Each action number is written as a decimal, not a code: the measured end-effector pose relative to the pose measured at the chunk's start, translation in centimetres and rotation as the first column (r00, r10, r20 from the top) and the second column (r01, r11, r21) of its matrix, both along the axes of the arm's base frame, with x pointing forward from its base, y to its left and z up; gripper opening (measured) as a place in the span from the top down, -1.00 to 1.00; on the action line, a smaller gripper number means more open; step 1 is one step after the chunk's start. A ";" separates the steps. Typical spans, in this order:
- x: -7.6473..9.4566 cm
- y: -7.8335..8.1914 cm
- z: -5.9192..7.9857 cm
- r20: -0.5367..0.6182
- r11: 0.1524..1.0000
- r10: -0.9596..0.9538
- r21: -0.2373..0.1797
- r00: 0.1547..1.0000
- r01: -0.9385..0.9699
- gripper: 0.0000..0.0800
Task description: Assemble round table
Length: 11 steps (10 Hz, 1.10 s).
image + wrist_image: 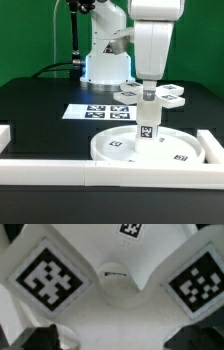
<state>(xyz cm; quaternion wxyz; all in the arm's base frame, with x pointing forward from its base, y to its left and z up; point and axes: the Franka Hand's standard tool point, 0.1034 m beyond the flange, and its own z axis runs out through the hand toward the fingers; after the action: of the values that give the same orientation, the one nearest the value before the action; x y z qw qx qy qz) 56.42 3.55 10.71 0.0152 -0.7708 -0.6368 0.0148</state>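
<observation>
My gripper is open above the short thick leg. The leg is upright over the middle of the large rimmed round disc, which lies flat near the front rail. I cannot tell whether the leg's lower end touches the disc. In the wrist view the white foot piece fills the space between my dark fingers, with square tags on both sides and a small hole further down. The gripper is open around it. The flat cross-shaped foot piece is up at the gripper, above the disc.
The marker board lies on the black table at the exterior view's left of the foot piece. Long white border rails run along the front and both sides. The robot base stands at the back.
</observation>
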 end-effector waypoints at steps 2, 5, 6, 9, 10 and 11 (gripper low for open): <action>-0.1 0.0 -0.1 -0.002 1.000 0.000 -0.001 1.000 0.000 -0.62; -0.1 -0.1 -0.2 -0.004 1.000 0.001 -0.002 1.000 -0.001 -0.32; -0.1 -0.1 -0.3 -0.005 1.000 0.000 -0.002 1.000 0.000 -0.32; -0.1 -0.2 -0.3 -0.006 0.999 -0.034 -0.004 0.999 0.034 -0.11; -0.2 -0.2 -0.3 -0.006 0.999 -0.044 -0.004 0.999 0.044 -0.11; -0.2 -0.2 -0.3 -0.006 0.992 -0.127 -0.008 0.992 0.127 -0.11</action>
<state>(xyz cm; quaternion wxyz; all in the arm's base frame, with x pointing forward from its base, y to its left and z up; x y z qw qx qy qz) 56.26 3.38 10.41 0.0153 -0.8098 -0.5863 0.0186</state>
